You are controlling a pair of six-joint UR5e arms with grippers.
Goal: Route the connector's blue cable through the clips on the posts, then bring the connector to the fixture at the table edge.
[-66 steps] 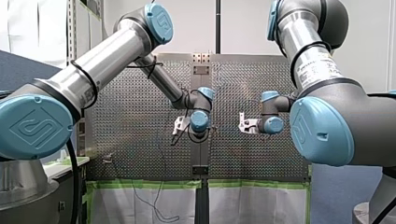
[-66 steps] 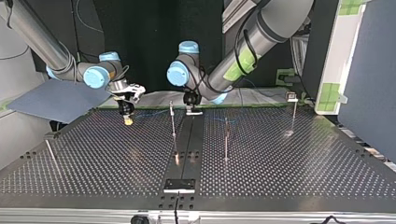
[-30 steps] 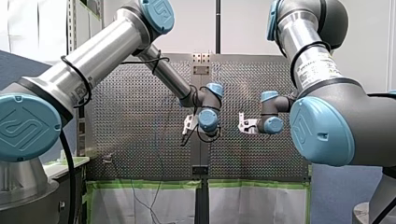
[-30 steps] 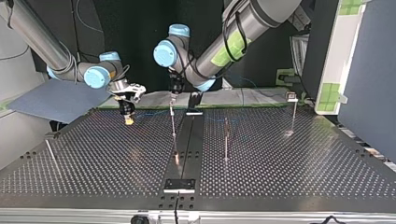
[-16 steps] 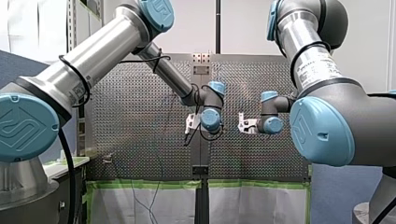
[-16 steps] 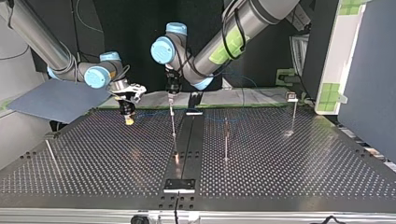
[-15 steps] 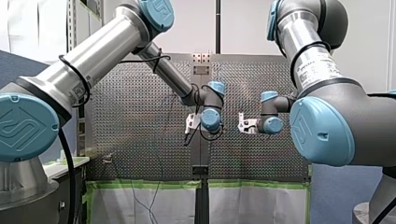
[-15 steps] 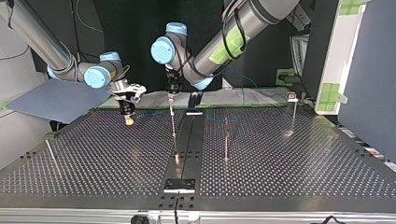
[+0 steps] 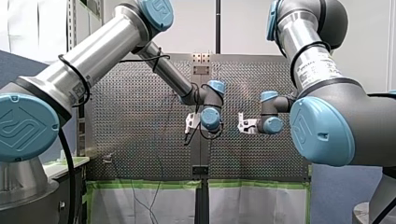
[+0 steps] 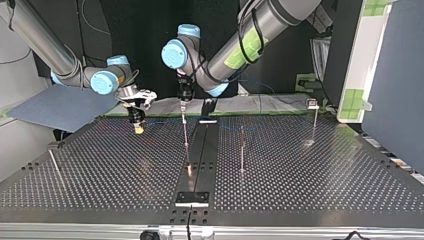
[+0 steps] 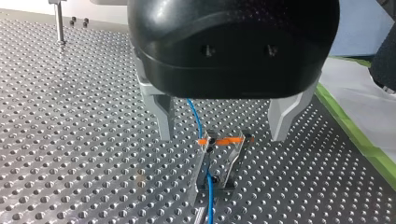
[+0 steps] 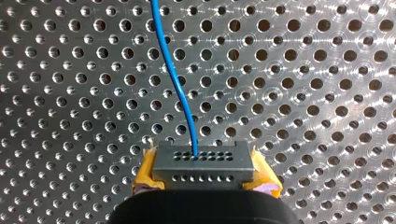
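Observation:
My right gripper (image 12: 201, 173) is shut on the grey connector (image 12: 201, 161), which sits between its yellow pads (image 12: 145, 171). The blue cable (image 12: 173, 79) leaves the connector's face and runs ahead over the perforated table. In the top view my right gripper (image 10: 136, 125) hangs low at the far left. My left gripper (image 11: 224, 136) is open, its metal fingers (image 11: 163, 114) on either side of a clip (image 11: 223, 141) with orange tabs on top of a post. The blue cable (image 11: 197, 119) runs through that clip. In the top view my left gripper (image 10: 183, 101) is just above this post (image 10: 185, 131).
More thin posts stand on the table: a middle one (image 10: 242, 147), one with a clip on top at the far right (image 10: 314, 117), and a leaning one at the near left (image 10: 54, 162). A dark rail (image 10: 199, 155) runs down the centre to a small plate (image 10: 192, 198) at the near edge.
My left gripper has moved from over the centre rail toward the top view's left and risen, and now sits over the post's clip. My right arm has held still.

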